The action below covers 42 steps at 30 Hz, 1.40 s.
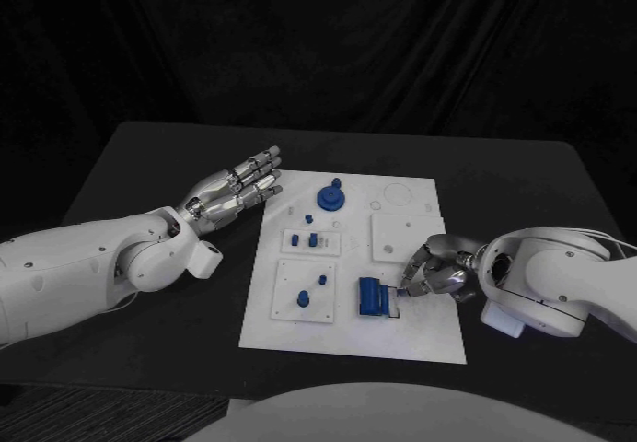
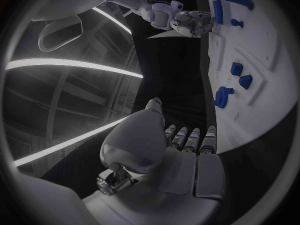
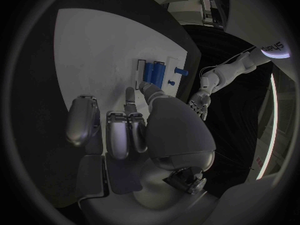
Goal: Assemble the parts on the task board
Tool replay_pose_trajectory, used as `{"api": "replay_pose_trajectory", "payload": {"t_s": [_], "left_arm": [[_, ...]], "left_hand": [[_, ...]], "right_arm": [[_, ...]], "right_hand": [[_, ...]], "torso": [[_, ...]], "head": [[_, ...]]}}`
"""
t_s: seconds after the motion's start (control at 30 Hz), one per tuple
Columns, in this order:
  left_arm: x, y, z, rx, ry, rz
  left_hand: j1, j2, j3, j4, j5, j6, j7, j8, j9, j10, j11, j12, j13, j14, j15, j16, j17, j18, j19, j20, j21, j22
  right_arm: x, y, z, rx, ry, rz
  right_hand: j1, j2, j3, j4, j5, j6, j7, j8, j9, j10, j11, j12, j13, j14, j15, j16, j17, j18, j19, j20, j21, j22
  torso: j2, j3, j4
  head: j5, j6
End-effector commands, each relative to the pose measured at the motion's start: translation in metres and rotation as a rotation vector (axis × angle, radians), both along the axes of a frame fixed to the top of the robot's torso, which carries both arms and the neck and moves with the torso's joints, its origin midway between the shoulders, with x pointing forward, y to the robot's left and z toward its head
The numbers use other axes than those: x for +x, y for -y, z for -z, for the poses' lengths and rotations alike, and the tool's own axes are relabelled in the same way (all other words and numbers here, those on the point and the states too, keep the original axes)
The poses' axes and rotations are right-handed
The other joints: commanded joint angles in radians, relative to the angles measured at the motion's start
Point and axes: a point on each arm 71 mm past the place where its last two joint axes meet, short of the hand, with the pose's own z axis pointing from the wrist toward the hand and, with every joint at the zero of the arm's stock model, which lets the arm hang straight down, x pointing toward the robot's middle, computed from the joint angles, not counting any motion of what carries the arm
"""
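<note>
The right hand (image 1: 432,269) holds fingertips by the blue block (image 1: 375,297) near the task board (image 1: 411,331) edge, gripping nothing; the left hand (image 1: 237,187) hovers open beside the board.

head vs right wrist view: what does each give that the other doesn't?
Head view alone: the whole task board on the black table, with the round blue part at its far end and small blue parts mid-board.

Right wrist view alone: a close look at fingertips by the blue block.

Both: the blue block, the right hand at it, and the left hand, fingers spread, holding nothing. Whether the right hand touches the block is unclear.
</note>
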Motion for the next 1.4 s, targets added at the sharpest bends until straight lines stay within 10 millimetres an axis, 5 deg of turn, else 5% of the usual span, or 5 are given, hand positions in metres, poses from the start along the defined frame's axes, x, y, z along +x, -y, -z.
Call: {"api": "replay_pose_trajectory", "payload": {"t_s": [0.03,0.47,0.87,1.2,1.4], "left_arm": [[-0.001,0.001,0.000,-0.013,0.004,0.010],[-0.001,-0.001,0.000,-0.009,0.002,0.006],[-0.002,-0.001,0.001,-0.009,-0.001,0.008],[-0.002,-0.002,0.001,-0.009,-0.002,0.006],[-0.002,-0.001,0.001,-0.009,-0.005,0.010]], "left_hand": [[0.009,0.001,0.005,-0.001,0.004,0.001,0.008,0.005,0.001,-0.001,0.006,-0.007,-0.001,-0.002,0.008,-0.004,-0.001,0.012,-0.002,0.008,0.002,0.001],[0.010,0.001,0.005,-0.001,0.005,0.001,0.009,0.005,0.001,-0.001,0.006,-0.007,-0.001,-0.002,0.008,-0.004,-0.001,0.012,-0.002,0.008,0.002,0.001],[0.014,0.002,0.008,-0.005,0.008,0.007,0.022,0.007,0.002,-0.001,0.005,-0.007,-0.001,-0.002,0.008,-0.004,-0.001,0.012,-0.001,0.009,0.003,0.001],[0.015,0.002,0.008,-0.006,0.008,0.001,0.023,0.005,0.001,-0.001,0.007,-0.007,-0.001,-0.002,0.008,-0.004,-0.001,0.012,-0.001,0.009,0.003,0.002],[0.015,0.001,0.008,-0.007,0.008,0.003,0.030,0.005,0.001,-0.001,0.007,-0.007,-0.001,-0.002,0.007,-0.004,-0.001,0.012,-0.001,0.009,0.003,0.002]], "right_arm": [[0.000,-0.005,-0.012,0.047,0.172,-0.080],[-0.030,-0.006,-0.021,-0.049,0.459,-0.235],[-0.056,0.001,0.001,-0.130,0.571,-0.237],[-0.058,-0.003,0.004,-0.113,0.632,-0.218],[-0.058,-0.005,0.006,-0.115,0.632,-0.217]], "right_hand": [[0.007,-0.010,-0.012,-0.005,-0.053,-0.036,0.001,0.001,-0.004,0.104,0.000,0.001,0.263,0.104,0.000,0.008,0.256,-0.002,0.005,0.003,0.016,0.173],[0.083,-0.094,-0.081,0.172,-0.217,-0.288,0.000,0.132,0.005,0.104,-0.004,0.001,0.263,0.105,-0.003,0.010,0.263,-0.003,0.004,-0.001,0.023,0.174],[0.065,-0.115,-0.101,0.180,-0.222,-0.438,0.004,0.241,0.011,0.104,-0.001,0.001,0.263,0.104,0.000,0.008,0.257,-0.001,0.001,0.001,0.011,0.171],[0.038,-0.100,-0.085,0.178,-0.006,-0.510,0.008,0.339,-0.023,0.104,0.002,0.001,0.263,0.103,0.003,0.007,0.254,0.000,0.000,0.004,0.003,0.170],[0.022,-0.097,-0.087,0.179,-0.003,-0.518,0.010,0.345,-0.034,0.104,0.003,0.001,0.263,0.102,0.003,0.005,0.250,0.001,-0.001,0.005,-0.002,0.169]], "torso": [[0.000,-0.0006,0.0001],[0.000,0.0001,-0.0004],[0.001,-0.0005,0.0000],[0.001,-0.0006,0.0006],[0.001,-0.0006,0.0002]], "head": [[0.000,0.000],[0.002,0.000],[0.002,0.000],[0.003,0.000],[0.001,0.000]]}}
